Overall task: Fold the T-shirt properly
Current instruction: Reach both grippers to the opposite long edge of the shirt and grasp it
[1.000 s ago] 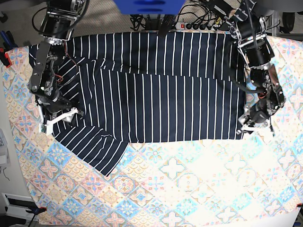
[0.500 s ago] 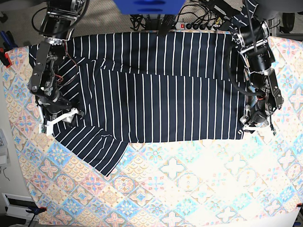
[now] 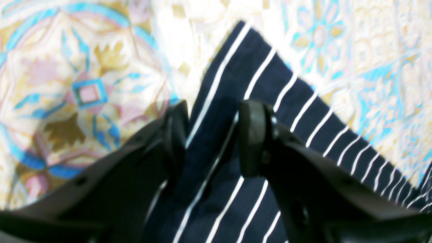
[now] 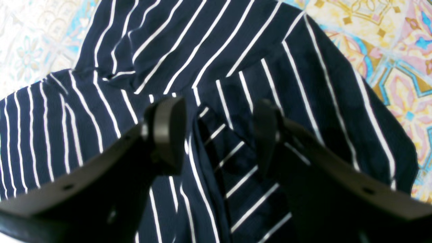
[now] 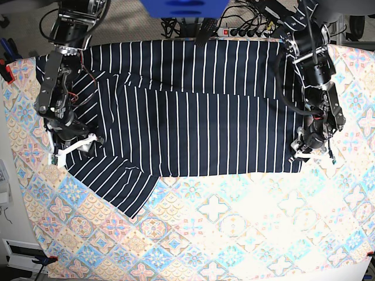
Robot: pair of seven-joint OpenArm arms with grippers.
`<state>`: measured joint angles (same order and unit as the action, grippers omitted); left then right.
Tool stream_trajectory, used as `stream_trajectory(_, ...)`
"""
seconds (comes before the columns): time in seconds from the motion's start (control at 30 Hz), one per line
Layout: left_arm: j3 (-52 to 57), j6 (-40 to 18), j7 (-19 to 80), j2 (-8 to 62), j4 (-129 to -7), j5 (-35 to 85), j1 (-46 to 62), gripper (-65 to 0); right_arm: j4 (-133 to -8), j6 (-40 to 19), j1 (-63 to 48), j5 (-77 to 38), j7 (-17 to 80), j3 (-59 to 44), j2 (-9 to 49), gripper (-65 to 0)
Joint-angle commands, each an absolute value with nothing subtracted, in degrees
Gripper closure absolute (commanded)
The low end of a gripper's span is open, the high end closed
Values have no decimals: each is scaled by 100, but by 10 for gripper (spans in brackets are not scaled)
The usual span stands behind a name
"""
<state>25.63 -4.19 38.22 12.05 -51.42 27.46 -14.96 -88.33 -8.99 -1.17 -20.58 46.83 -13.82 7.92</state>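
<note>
The T-shirt, dark navy with thin white stripes, lies spread across the far half of the table, its upper part folded down and one sleeve sticking out toward the front left. My left gripper stands open at the shirt's front right corner. In the left wrist view that corner lies flat between the left gripper's fingers. My right gripper is open over the shirt's left side. The right wrist view shows the right gripper astride rumpled, overlapping cloth.
A pastel patterned tablecloth covers the table, bare in the near half. Cables and a power strip run along the left edge. A red clamp holds the cloth at the left edge.
My left arm has shifted slightly left and back, bringing its gripper onto the shirt's front right corner. The right arm and the shirt have not moved.
</note>
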Motion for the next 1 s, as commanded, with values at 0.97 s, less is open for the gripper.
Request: stream_trajectory(0.97,2571,-400,4356,1209,-6703,3266,-549,0,-9147,-919,-48,-2105,4593,-1393,857,-307)
